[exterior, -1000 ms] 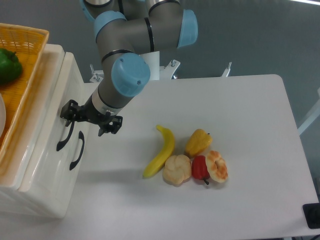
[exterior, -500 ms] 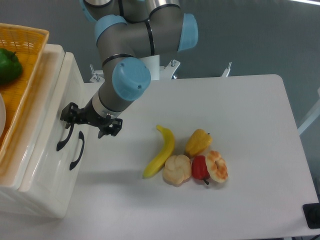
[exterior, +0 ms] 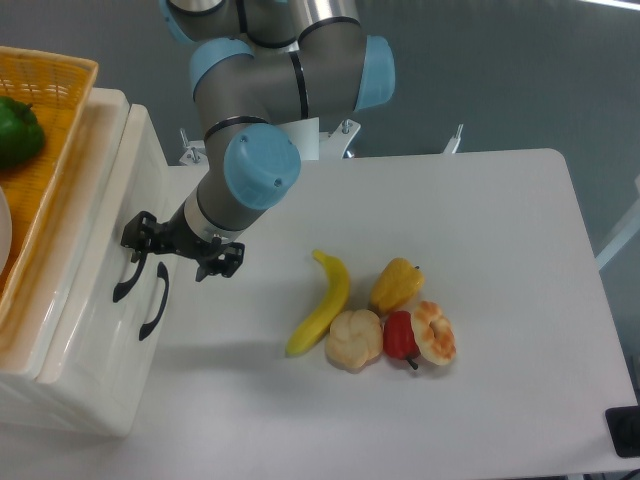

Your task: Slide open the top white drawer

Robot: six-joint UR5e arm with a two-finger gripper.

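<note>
The white cabinet [exterior: 95, 330] stands at the left, its front facing right. The top white drawer [exterior: 112, 225] carries the left of the two curved black handles [exterior: 127, 276]. The lower drawer's handle [exterior: 155, 300] sits just right of it. My gripper [exterior: 180, 244] hangs in front of the top drawer, open, its fingers spread wide. The left finger [exterior: 137, 231] is at the upper end of the top drawer's handle; contact is unclear. The right finger [exterior: 222, 257] is out over the table. The drawer front looks flush with the cabinet.
An orange wicker basket [exterior: 52, 95] with a green pepper [exterior: 17, 130] sits on top of the cabinet. On the table lie a banana [exterior: 322, 303], a yellow pepper [exterior: 396, 284], a red pepper [exterior: 400, 336] and two bread pieces [exterior: 355, 338].
The arm and gripper have crept slightly down and left along the cabinet front. The drawer and the food have not moved.
</note>
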